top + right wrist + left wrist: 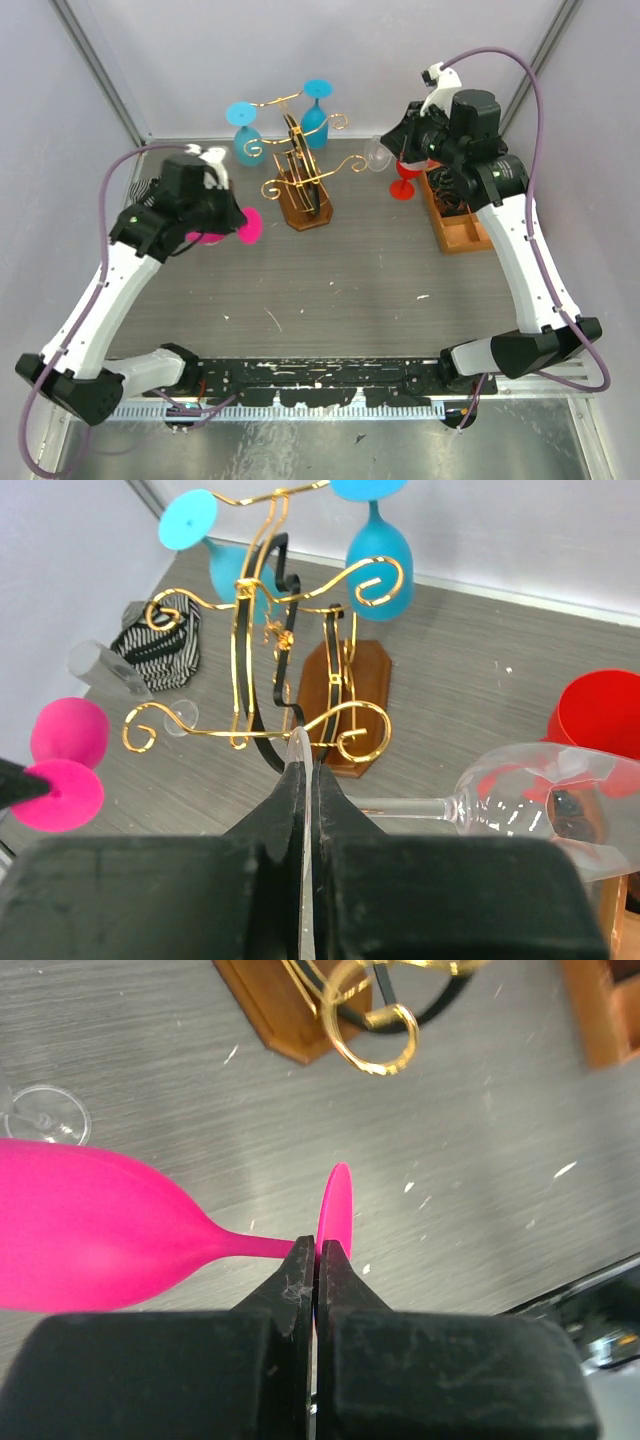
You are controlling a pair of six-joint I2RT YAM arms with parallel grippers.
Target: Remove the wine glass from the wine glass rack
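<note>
**A:** What is the left tool (317,1258) doing?

**B:** It is clenched on the pink wine glass (90,1225). Its fingertips pinch the thin stem right where it meets the round foot. The glass lies on its side above the desk (330,290), with the bowl pointing away from the foot along the tool's width.

**A:** And the right tool (304,770)?

**B:** It is clamped too, on the clear wine glass (545,800). The edge of the clear foot shows between the fingertips. That glass is also sideways, and its bowl reaches toward a red glass (600,715).

**A:** Where are they relative to the wine glass rack (368,680)?

**B:** Both are off it. From above, the pink one hangs to the rack's left, apart from the gold scrolls. The clear one is to its right, between the rack and the red glass.

**A:** Is anything on the rack?

**B:** One blue wine glass (380,565) and a second blue wine glass (228,570) hang bowl-down from the upper arms. The lower scroll arms are bare.

**A:** What else is around?

**B:** The red glass stands just beside an orange tray (462,235) at the right edge of the desk. A black-and-white striped object (160,645) lies to the left of the rack.
</note>
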